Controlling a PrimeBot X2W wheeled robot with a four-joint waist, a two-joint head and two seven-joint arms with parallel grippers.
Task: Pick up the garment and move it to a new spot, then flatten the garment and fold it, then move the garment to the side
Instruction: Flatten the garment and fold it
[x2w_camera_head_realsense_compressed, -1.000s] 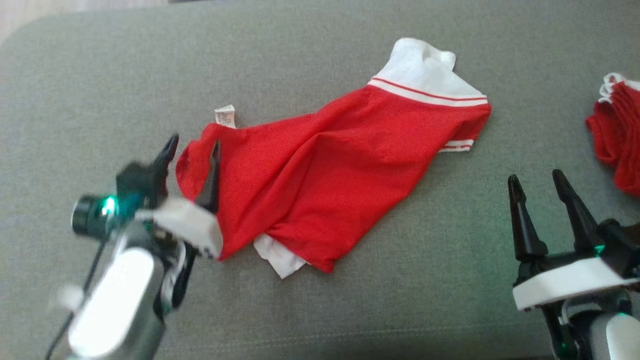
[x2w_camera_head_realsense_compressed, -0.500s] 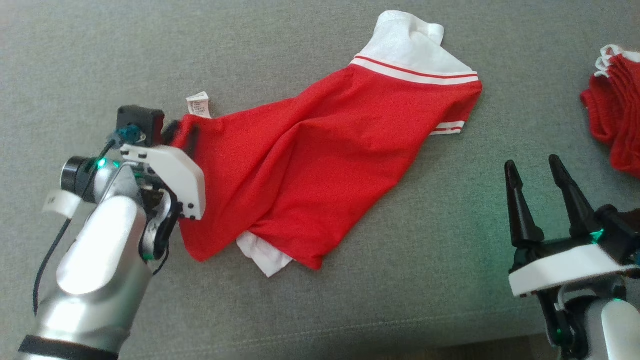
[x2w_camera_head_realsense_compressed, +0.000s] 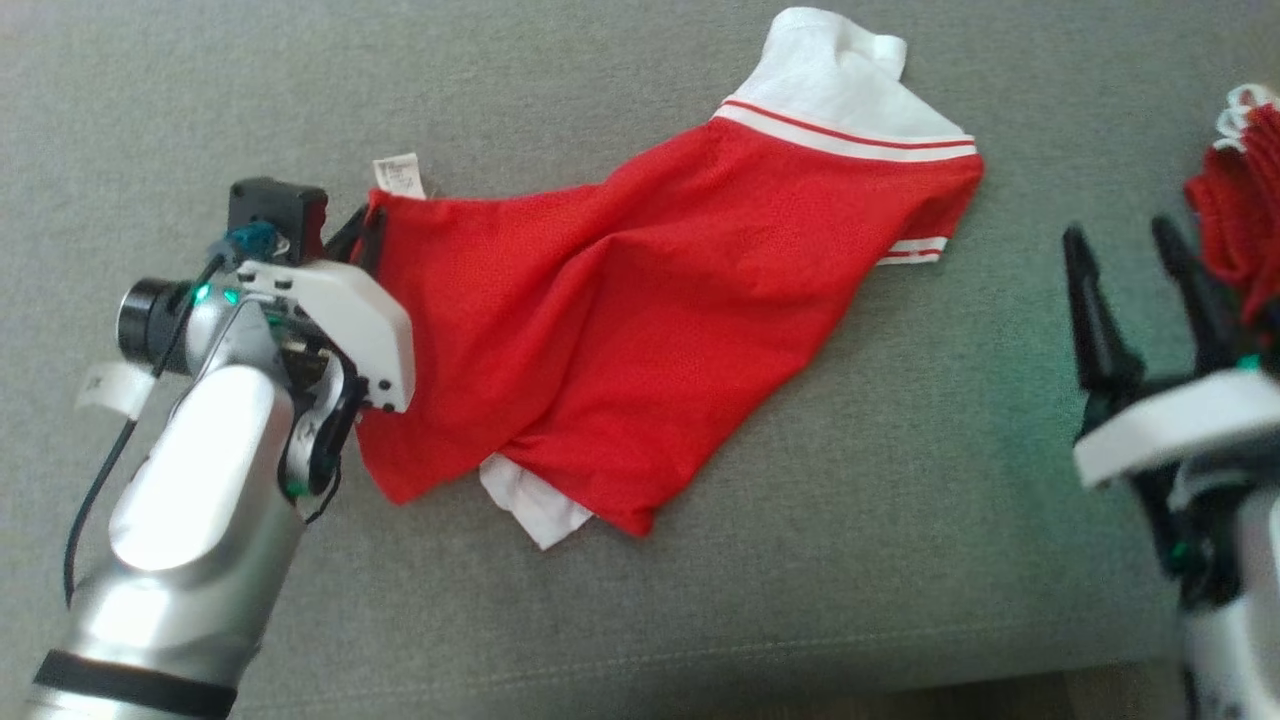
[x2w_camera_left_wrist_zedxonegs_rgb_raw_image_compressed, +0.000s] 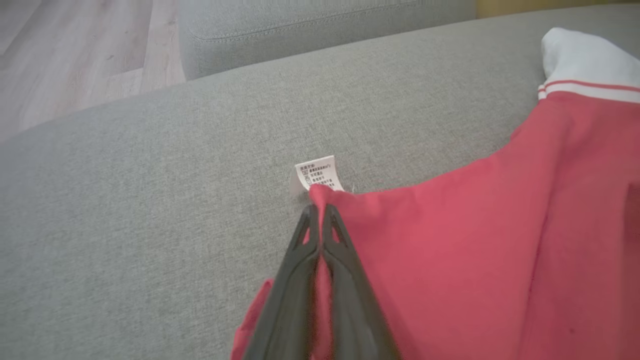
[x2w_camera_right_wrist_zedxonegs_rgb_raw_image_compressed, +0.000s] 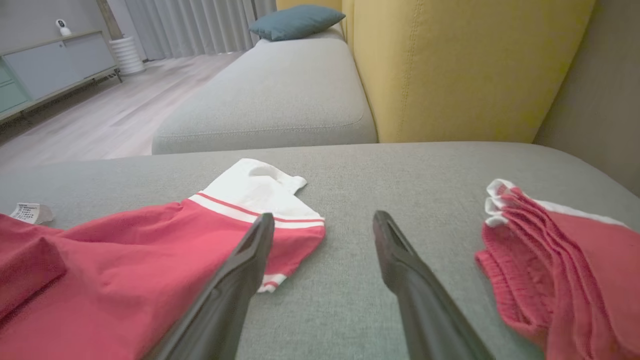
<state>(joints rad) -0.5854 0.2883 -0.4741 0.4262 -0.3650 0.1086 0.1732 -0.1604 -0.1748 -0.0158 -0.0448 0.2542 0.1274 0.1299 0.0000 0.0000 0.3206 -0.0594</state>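
Left gripper (x2w_camera_left_wrist_zedxonegs_rgb_raw_image_compressed: 316, 212): fingers pressed together, pinching the left corner of the red garment (x2w_camera_head_realsense_compressed: 640, 330) right beside its white care label (x2w_camera_head_realsense_compressed: 398, 175). The garment lies rumpled across the middle of the grey sofa cushion (x2w_camera_head_realsense_compressed: 700, 620), with its white collar end at the far right and a white fold poking out under the near edge. Right gripper (x2w_camera_head_realsense_compressed: 1120, 232): fingers spread wide, holding nothing, over bare cushion between the two garments. Far right: second red garment (x2w_camera_head_realsense_compressed: 1235, 220), bunched, lying apart from the first.
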